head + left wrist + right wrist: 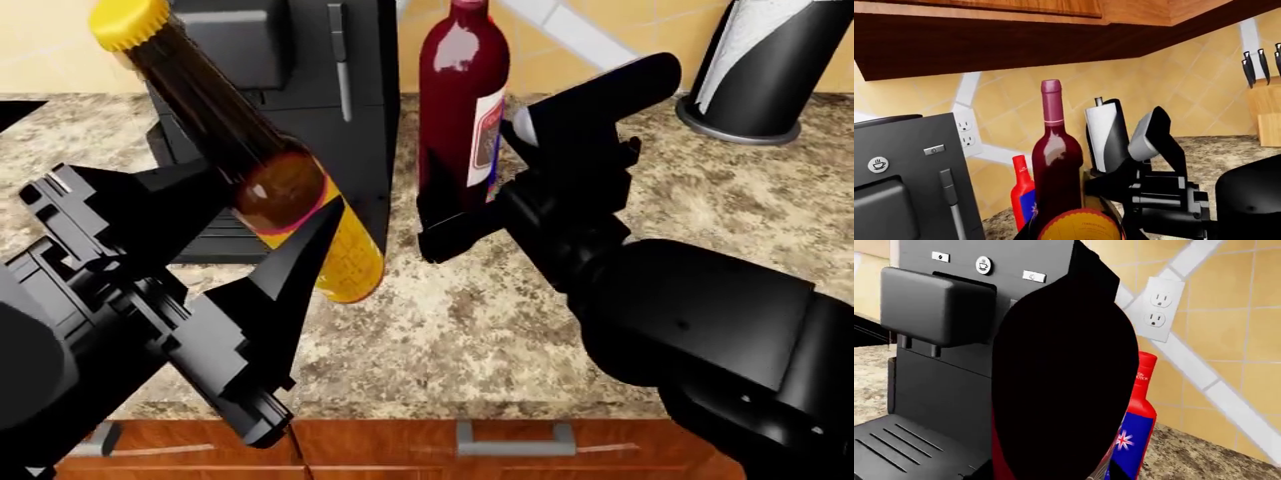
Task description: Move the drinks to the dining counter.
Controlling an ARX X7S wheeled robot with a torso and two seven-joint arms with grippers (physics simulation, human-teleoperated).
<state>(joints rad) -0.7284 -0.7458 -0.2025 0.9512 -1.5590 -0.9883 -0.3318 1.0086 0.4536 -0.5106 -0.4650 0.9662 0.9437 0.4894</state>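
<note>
amber beer bottle (287, 190) pinched tilted in my left gripper (247, 270) | right gripper (474, 205) at wine bottle (461, 95), closure unclear | i square up, squeeze low

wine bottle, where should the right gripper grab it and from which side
Grip the wine bottle on its wide labelled body, coming from the open counter side at its right. It stands upright, with the coffee machine close on its left and the blue bottle behind.
</note>
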